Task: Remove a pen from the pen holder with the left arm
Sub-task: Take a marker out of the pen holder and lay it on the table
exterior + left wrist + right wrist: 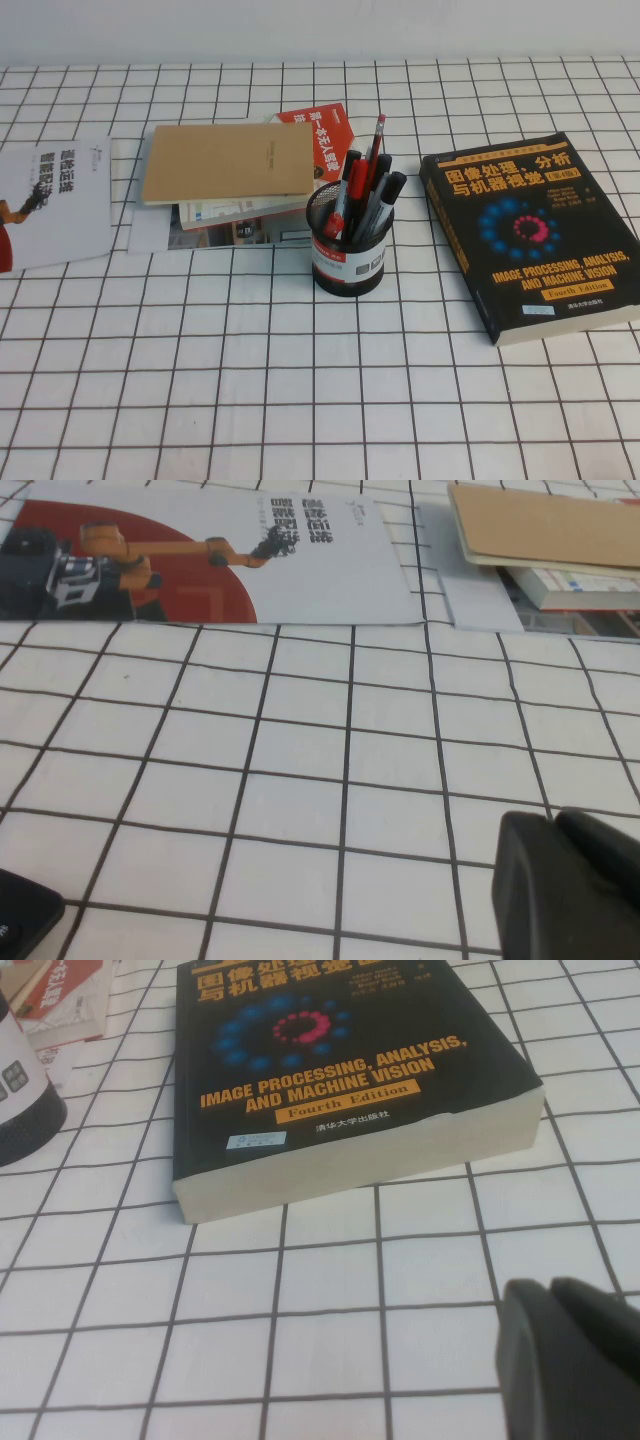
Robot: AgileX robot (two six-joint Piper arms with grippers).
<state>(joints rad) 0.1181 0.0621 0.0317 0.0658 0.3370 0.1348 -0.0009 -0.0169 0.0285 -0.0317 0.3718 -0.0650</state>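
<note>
Neither arm shows in the high view, so the reach to the pens has not begun.

Starting at the left of the high view, the brochure (50, 205) lies flat and out of the way. The tan notebook (230, 160) tops a stack of books whose corner comes just beside the pen holder (348, 250) at centre frame. An arm swinging in low from the left could catch that stack and push it into the cup. The holder is a mesh cup standing free on the checked tablecloth (300, 400). It would likely tip or be dragged if a pen were pulled at a slant rather than along its own lean. The pens (365, 190) are bunched and fan toward the upper right, so a grasp could close on two at once, or slip off a cap (the red pencil (377, 145) stands tallest and most apart). The black textbook (535, 235) at right is well apart from the holder.

The left gripper (558, 880) sits at the lower right of its wrist view, its jaws together and holding nothing, so it must open before any grasp. It is low over the cloth, facing the brochure and notebook, with the holder outside its view. The right gripper (560, 1360) is low at the lower right of its own view, near the textbook's near edge. I cannot tell whether it is apart or together.
</note>
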